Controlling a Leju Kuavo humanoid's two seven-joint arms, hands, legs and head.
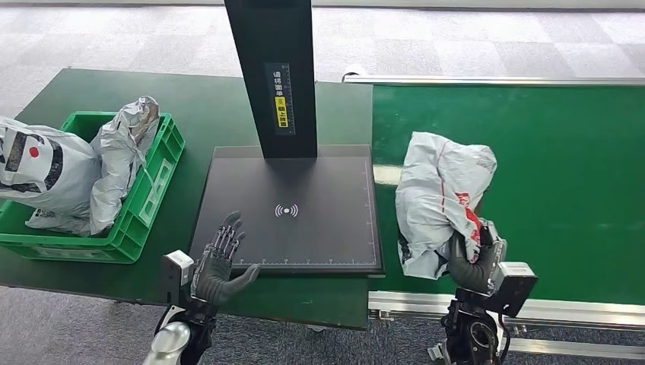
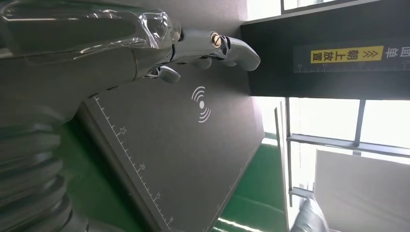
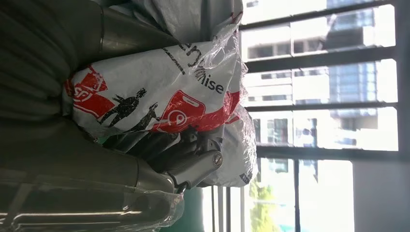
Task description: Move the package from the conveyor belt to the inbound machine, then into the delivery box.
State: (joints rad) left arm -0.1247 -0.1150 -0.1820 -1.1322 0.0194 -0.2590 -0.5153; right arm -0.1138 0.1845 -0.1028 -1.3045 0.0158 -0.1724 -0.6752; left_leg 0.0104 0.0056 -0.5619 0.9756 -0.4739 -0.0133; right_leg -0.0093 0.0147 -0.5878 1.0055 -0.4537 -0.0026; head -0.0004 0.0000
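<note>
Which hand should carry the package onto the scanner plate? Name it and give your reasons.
The right hand. Its fingers already grip the white package above the green conveyor belt, just beside the black scanner plate. The left hand hovers open over the plate's near corner, holding nothing.

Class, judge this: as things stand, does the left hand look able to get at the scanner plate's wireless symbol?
Probably yes. The left hand hovers open at the plate's near edge, and nothing lies between it and the symbol.
</note>
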